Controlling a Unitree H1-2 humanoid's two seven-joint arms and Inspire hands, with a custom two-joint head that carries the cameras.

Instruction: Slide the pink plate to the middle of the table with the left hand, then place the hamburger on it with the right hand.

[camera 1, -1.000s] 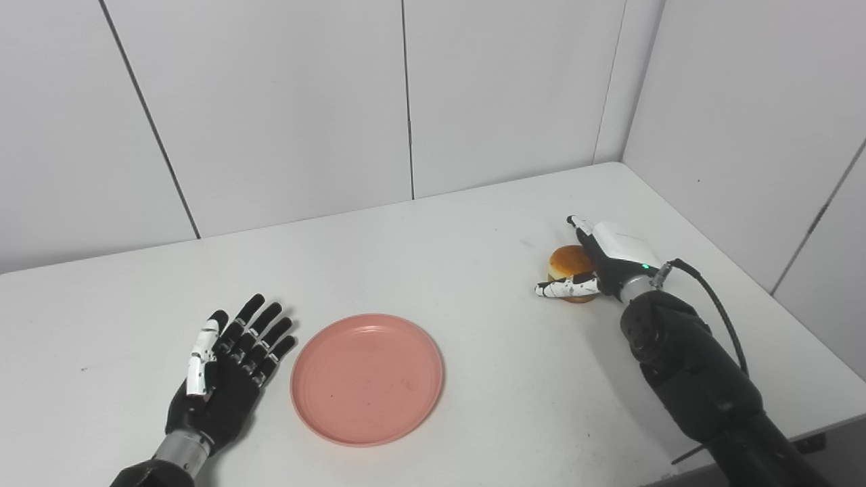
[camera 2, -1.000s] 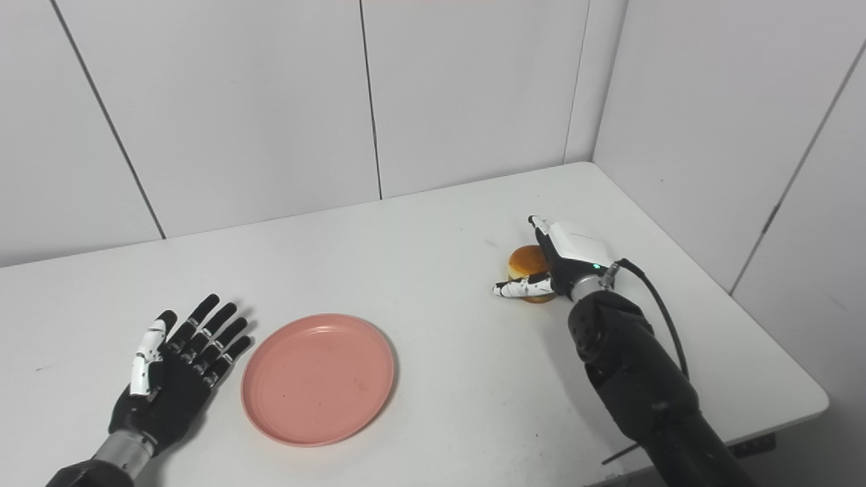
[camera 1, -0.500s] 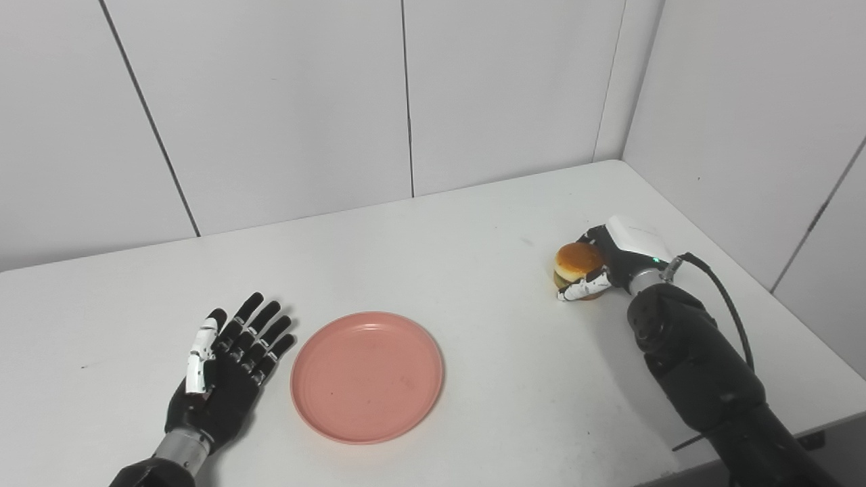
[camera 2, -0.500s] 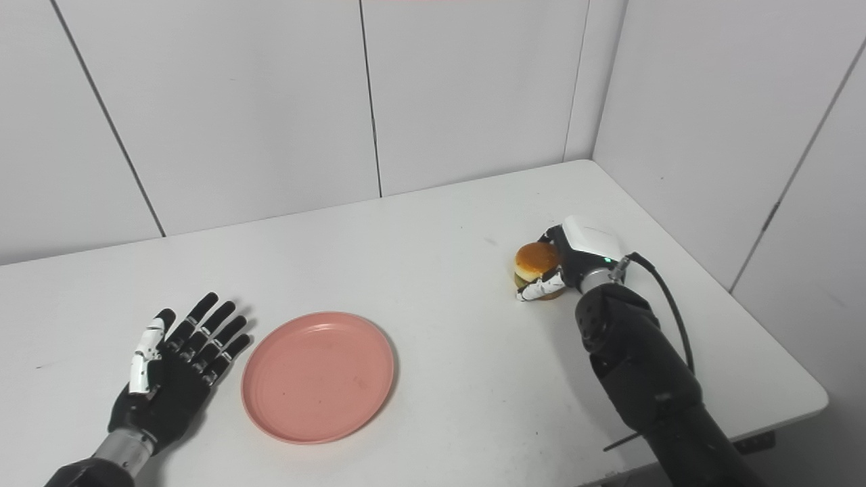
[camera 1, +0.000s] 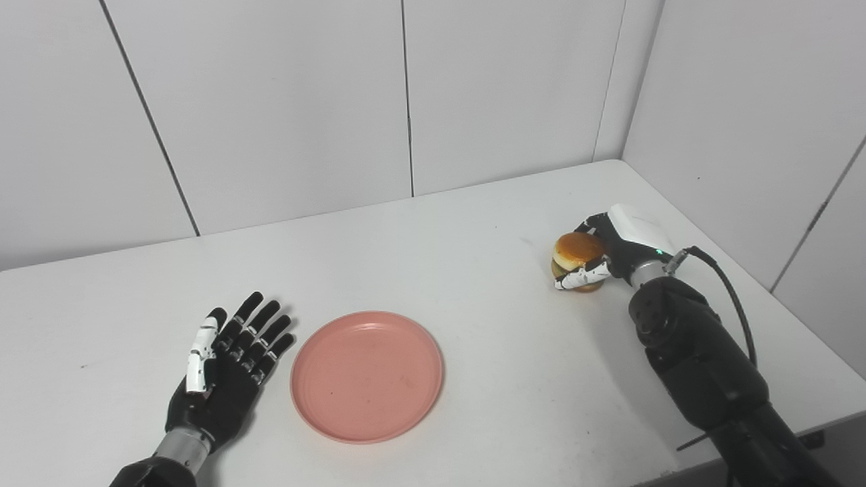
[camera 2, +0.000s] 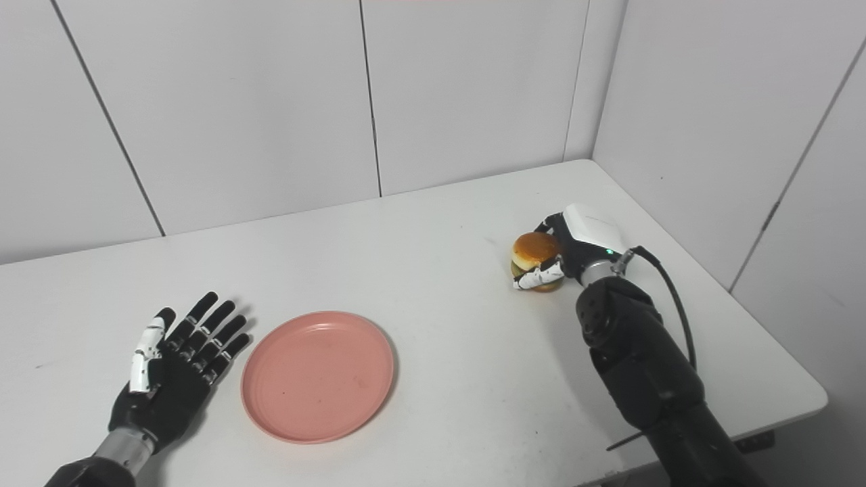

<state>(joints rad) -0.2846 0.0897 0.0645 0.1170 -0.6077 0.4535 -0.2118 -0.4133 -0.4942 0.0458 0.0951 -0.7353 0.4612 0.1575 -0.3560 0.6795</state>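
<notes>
The pink plate (camera 1: 367,376) lies flat and empty on the white table (camera 1: 473,223), left of its middle and near the front edge. My left hand (camera 1: 226,368) rests palm up just left of the plate, open, fingers spread, not touching it. At the right side, my right hand (camera 1: 612,253) is shut on the hamburger (camera 1: 574,255), thumb across its front and fingers behind it. The burger hangs slightly above the tabletop, with its brown bun top showing.
White wall panels (camera 1: 406,101) close off the back and right of the table. A black cable (camera 1: 731,304) runs along my right forearm. The table's right edge (camera 1: 744,297) and front edge pass close to that arm.
My right hand closed its fingers round the hamburger and raised it a little off the table, drawing it slightly back. The left hand and the plate stayed still.
</notes>
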